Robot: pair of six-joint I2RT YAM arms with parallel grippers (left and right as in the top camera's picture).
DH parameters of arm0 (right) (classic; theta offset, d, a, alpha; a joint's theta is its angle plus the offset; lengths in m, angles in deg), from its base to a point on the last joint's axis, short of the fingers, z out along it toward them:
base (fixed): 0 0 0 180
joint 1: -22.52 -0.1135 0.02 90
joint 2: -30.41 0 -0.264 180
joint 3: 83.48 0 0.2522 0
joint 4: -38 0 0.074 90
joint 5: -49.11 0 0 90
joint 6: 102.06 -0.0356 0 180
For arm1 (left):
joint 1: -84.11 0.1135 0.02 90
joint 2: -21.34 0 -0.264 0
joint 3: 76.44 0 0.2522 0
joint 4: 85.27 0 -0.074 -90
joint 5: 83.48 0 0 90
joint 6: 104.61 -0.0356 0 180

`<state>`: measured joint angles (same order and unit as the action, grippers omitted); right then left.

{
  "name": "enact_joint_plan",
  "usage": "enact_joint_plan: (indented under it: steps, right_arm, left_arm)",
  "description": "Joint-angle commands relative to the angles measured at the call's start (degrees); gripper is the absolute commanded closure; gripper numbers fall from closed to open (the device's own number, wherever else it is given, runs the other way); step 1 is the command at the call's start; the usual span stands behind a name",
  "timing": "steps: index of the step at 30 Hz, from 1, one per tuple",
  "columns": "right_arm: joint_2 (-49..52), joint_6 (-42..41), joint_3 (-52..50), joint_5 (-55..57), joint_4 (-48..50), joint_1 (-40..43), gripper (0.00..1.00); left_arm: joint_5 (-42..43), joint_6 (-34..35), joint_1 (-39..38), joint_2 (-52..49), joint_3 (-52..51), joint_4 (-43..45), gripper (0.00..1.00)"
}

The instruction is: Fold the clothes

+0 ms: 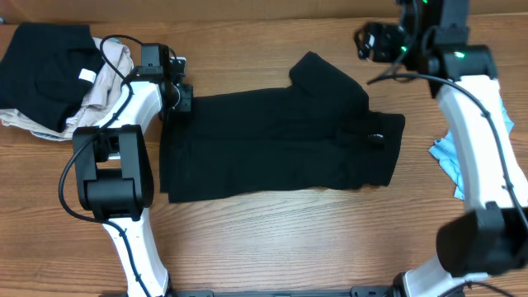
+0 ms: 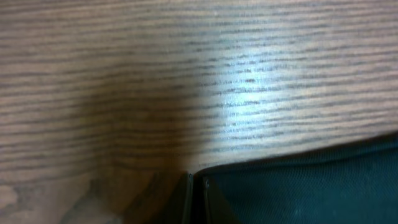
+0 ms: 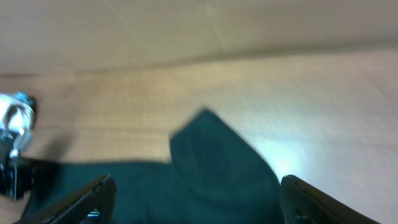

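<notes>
The large black garment (image 1: 272, 144) is laid flat on the table (image 1: 272, 239), the left gripper (image 1: 181, 97) is pressed together at its far corner, whether on cloth cannot be told, and the right gripper (image 1: 365, 40) is held spread wide above the far sleeve.

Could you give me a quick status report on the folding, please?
Left gripper shut at corner of large black fabric garment. Right gripper open near its sleeve. Garment spread flat. Nothing blocking.

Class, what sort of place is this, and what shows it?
Probably a robotics lab workbench: two white-and-black robot arms at a wood-grain table, a large black fabric garment spread flat.
</notes>
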<state>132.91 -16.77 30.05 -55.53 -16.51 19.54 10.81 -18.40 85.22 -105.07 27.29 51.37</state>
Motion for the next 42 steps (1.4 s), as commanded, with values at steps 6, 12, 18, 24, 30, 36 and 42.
enact_joint_plan:
  steps: [6,12,18,24,30,36,42]
  right_arm:
    - [19.1,-0.2,0.7,0.0,17.9,-5.5,0.12]
    - [28.3,-0.4,0.7,1.9,24.3,-6.1,0.11]
    - [33.2,-0.8,0.7,2.2,30.1,-6.1,0.12]
    - [35.9,-0.8,0.7,7.1,36.1,-6.1,0.19]
    - [37.7,0.3,0.7,7.5,37.3,-6.1,0.30]
    - [37.7,0.3,0.7,7.5,37.6,-6.2,0.42]
    - [37.7,1.7,0.7,7.5,32.6,-6.8,0.55]
  left_arm:
    - [0.2,3.0,-0.1,-1.8,-0.5,-4.6,0.96]
    - [0.3,4.0,-0.1,-1.8,-0.5,-4.6,0.96]
    - [0.2,4.2,-0.1,-1.8,-0.5,-4.5,0.96]
    - [0.2,4.2,-0.1,-1.8,-0.5,-4.6,0.96]
    - [0.2,4.2,-0.1,-1.8,-0.5,-4.4,0.96]
    - [0.2,4.2,-0.1,-1.8,-0.5,-4.3,0.95]
    - [0.2,4.2,-0.1,-1.8,-0.5,-4.2,0.93]
